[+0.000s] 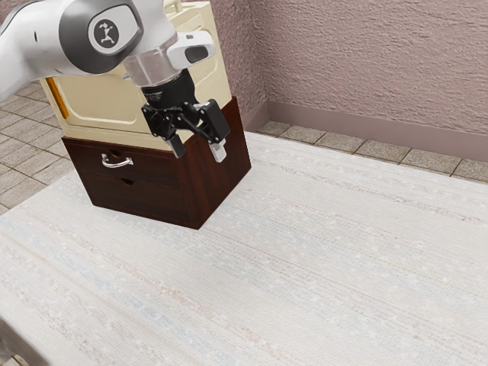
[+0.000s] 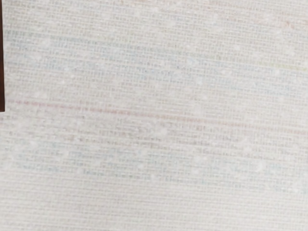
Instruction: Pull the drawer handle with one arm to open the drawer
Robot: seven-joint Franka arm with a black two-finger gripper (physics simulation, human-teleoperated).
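In the exterior view, my gripper (image 1: 200, 151) is open, its two fingers wide apart with nothing between them. It hangs in front of the dark brown drawer cabinet (image 1: 219, 171), above the table. The silver handle (image 1: 117, 162) sits on the upper drawer (image 1: 145, 168), toward the exterior view's left from the gripper and apart from it. Both the upper drawer and the lower drawer (image 1: 141, 197) are flush with the cabinet front. In the wrist view, a dark edge of the cabinet (image 2: 2, 62) shows beside the cloth.
A cream box-like object (image 1: 114, 107) stands on the cabinet, behind the arm. A pale striped cloth (image 1: 267, 274) covers the table, also seen under my hand as striped cloth (image 2: 159, 144). A pinkish textured wall (image 1: 366, 61) rises behind.
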